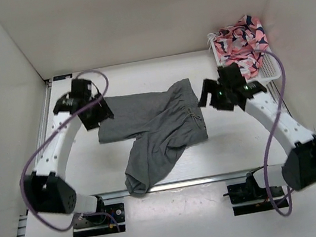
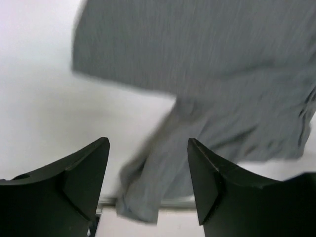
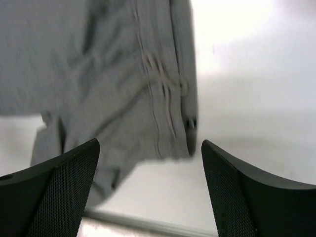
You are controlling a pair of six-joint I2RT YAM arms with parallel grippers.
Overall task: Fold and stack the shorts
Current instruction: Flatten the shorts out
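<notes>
Shorts (image 1: pixel 153 125) lie spread (one leg askew); left fingers (image 2: pixel 74 182) and right fingers (image 3: pixel 59 187) both gape wide, holding nothing

Grey shorts (image 1: pixel 153 128) lie unfolded; one leg askew

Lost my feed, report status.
Left gripper, right gripper open, empty. Shorts unfolded, one leg trailing near edge. Basket of clothes far right, not blocking.

Shorts (image 1: pixel 153 128) lie mid-desk (image 1: pixel 139 78), one leg trailing to the near edge, flanked by left tool (image 1: pixel 96 112) and right tool (image 1: pixel 218 98); a basket (image 1: pixel 268 72) of clothes (image 1: pixel 241 42) occupies the far right corner.
</notes>
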